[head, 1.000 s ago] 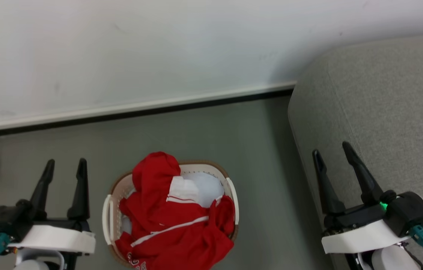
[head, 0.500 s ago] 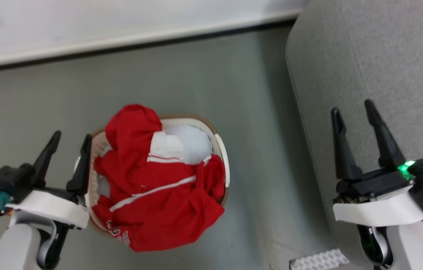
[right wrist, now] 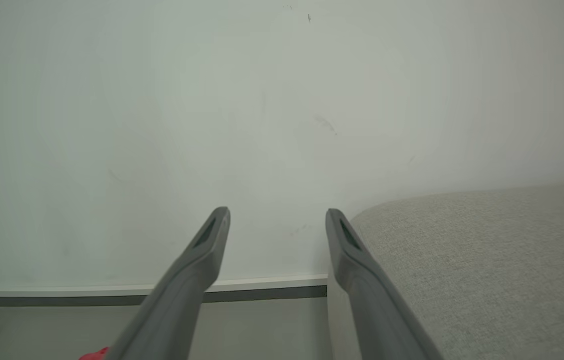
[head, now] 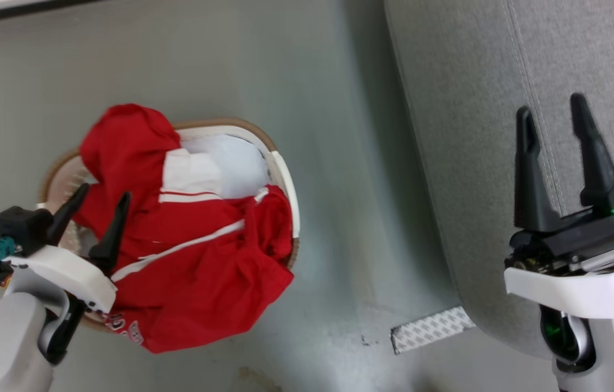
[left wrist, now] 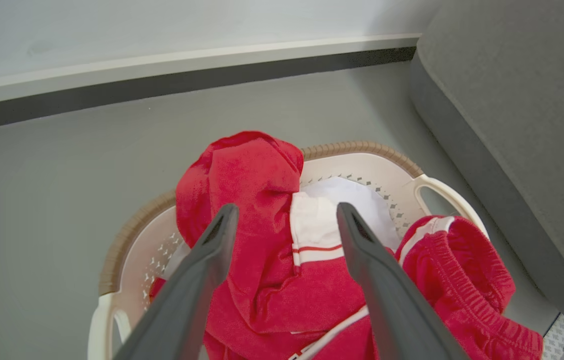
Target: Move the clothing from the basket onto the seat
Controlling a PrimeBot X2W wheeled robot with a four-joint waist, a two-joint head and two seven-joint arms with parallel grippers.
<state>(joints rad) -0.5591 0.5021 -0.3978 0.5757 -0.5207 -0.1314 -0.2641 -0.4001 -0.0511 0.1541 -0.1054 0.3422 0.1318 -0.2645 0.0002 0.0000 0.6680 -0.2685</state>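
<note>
Left gripper (head: 105, 190) has swung in over the cream perforated plastic basket (head: 285, 179)
Its dark fingers (left wrist: 196, 280) stand spread above the red, white-trimmed clothing (head: 198, 261) heaped inside; farther right, the right gripper (head: 550, 106), also spread, hovers over the light-grey fabric seat (head: 475, 136)

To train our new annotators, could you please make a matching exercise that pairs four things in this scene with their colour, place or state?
Things:
1. clothing
2. basket
3. sofa
4. left end effector

Descriptions:
A. light grey, on the robot's right
B. open, above the heaped fabric
C. red, spilling over a rim
D. cream with a brown rim, on the floor

Pairs: 1-C, 2-D, 3-A, 4-B.
</note>
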